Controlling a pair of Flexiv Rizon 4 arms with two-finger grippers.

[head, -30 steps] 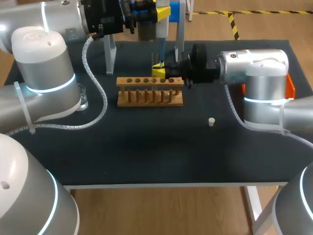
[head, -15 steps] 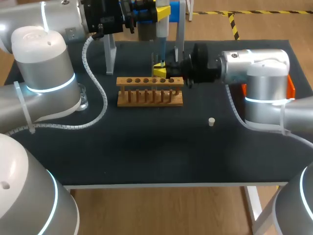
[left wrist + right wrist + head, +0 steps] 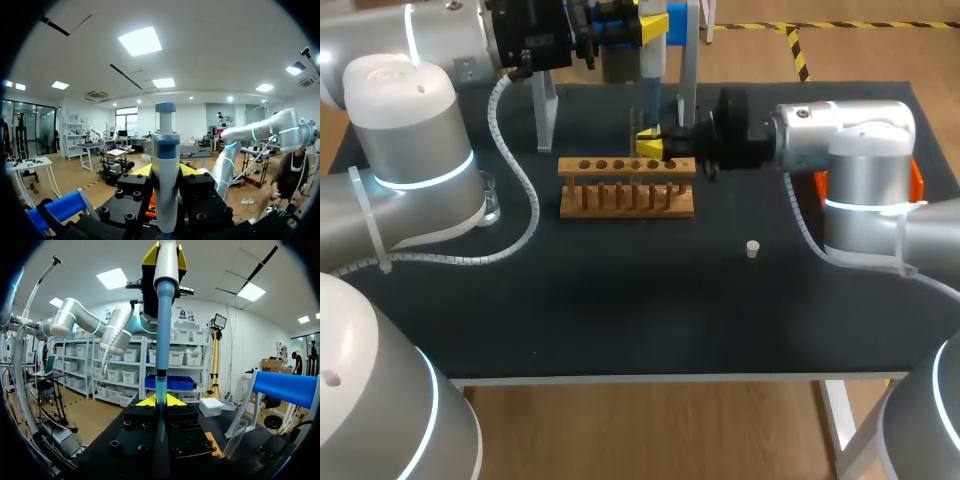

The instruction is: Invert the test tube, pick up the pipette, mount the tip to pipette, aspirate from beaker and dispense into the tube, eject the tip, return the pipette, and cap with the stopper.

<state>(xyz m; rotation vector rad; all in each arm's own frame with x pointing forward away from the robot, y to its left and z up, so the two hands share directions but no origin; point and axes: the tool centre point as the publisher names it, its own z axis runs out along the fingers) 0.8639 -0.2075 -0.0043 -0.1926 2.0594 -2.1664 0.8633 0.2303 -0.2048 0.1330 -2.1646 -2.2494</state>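
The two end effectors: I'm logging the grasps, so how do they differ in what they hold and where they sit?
The left end effector grips the pipette by its thick body; the right end effector grips the thin pipette tip. The left one is higher; the right one sits below it, just in front of and above the wooden rack. Shared: both are shut on an upright item, with the pipette directly above the pipette tip.

arms (image 3: 410, 150): silver-grey | cyan joint rings (image 3: 428, 178) | white spiral cable (image 3: 517, 170)

A lab bench, shown by the wooden tube rack (image 3: 627, 187), glass beaker (image 3: 491, 199) and pipette (image 3: 165, 165).
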